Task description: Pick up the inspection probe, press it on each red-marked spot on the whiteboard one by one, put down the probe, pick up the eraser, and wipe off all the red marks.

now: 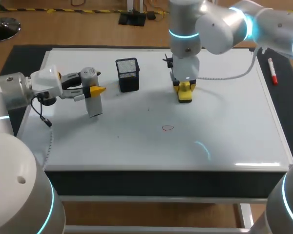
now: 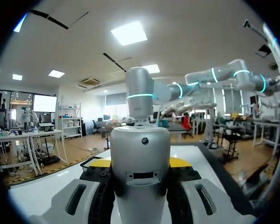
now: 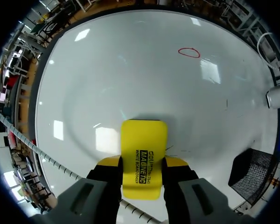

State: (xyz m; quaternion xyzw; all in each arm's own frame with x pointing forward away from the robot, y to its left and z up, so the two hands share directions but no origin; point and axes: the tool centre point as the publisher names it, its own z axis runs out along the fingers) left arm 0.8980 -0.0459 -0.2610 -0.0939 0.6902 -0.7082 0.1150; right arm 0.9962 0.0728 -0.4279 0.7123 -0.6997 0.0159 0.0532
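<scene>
Left hand (image 1: 95, 90) tight around one grey probe (image 1: 94, 105), right hand (image 3: 142, 162) tight around one yellow eraser (image 3: 143, 137); one red mark (image 1: 167, 128).

**Silver arms, cyan rings, yellow-tipped hands**

The silver-grey left arm (image 1: 12, 90) and the silver-grey right arm (image 1: 219, 29) are built of smooth, rounded metal segments. Glowing cyan light rings (image 1: 184, 34) band them at the joints. A white wrist block (image 1: 46, 78) caps the left arm, and a thin black cable (image 1: 39, 112) loops beneath it. A white ribbed cable (image 1: 229, 74) trails from the right arm's wrist. The yellow-tipped left hand (image 1: 98, 89) and the yellow-tipped right hand (image 1: 184, 91) are alike. Their fingers (image 3: 86, 198) have light grey bodies with oblong recessed slots, then black sections, then bright yellow tips. One large left-arm segment bears a small round hole (image 1: 22, 180).
</scene>
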